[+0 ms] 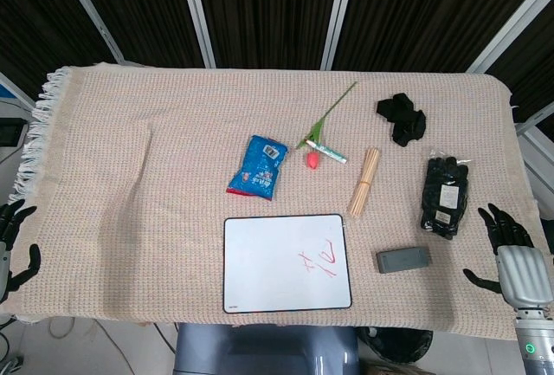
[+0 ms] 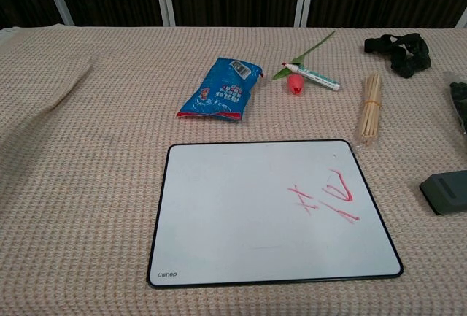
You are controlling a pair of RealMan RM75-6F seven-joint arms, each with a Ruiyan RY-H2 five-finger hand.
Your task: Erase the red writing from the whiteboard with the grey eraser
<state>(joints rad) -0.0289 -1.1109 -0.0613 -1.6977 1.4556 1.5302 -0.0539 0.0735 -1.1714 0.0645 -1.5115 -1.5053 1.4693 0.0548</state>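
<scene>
A white whiteboard with a black rim lies at the front middle of the table. Red writing sits on its right part. The grey eraser lies flat on the cloth just right of the board. My right hand hovers at the table's right front corner, fingers spread, empty, a short way right of the eraser. My left hand stays off the left front edge, fingers apart, holding nothing. Neither hand shows in the chest view.
Behind the board lie a blue snack packet, a marker pen, a red tulip with green stem and a bundle of wooden sticks. A black packaged item and a black strap lie at the right.
</scene>
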